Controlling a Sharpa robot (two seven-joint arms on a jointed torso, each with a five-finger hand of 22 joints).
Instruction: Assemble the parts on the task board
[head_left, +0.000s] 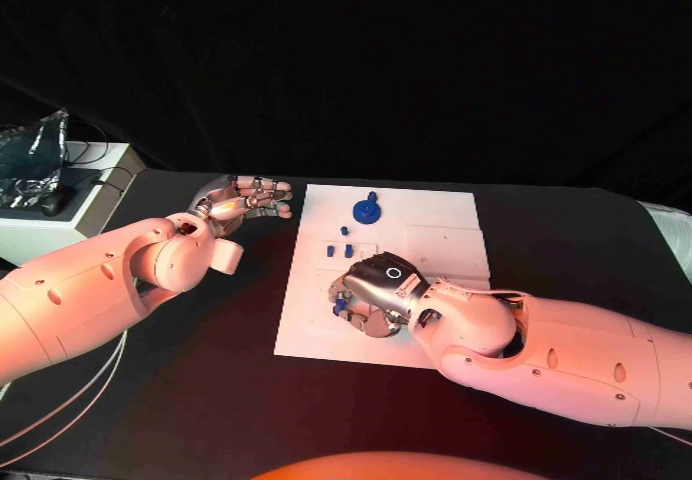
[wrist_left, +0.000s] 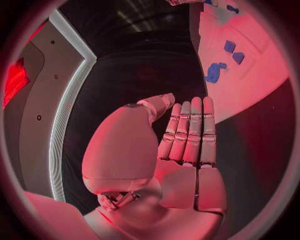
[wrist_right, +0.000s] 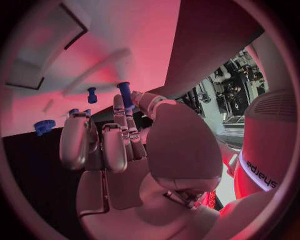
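Blue peg (wrist_right: 125, 93) pinched in the right hand (head_left: 378, 296), low over the task board (head_left: 433, 230)'s near edge — probably seeking its hole. Left hand (head_left: 245, 198) idles, fingers straight, above the bench beside the board.

White rectangular task board (head_left: 433, 225) mid-table; blue disc-shaped part (head_left: 368, 210) on far end, two small blue block parts (head_left: 338, 250) nearer.

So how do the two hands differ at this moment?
The left hand is beside the board, over the black table; the right hand is over the board. The left hand holds nothing, fingers straight; the right hand pinches a blue part. Both are silver.
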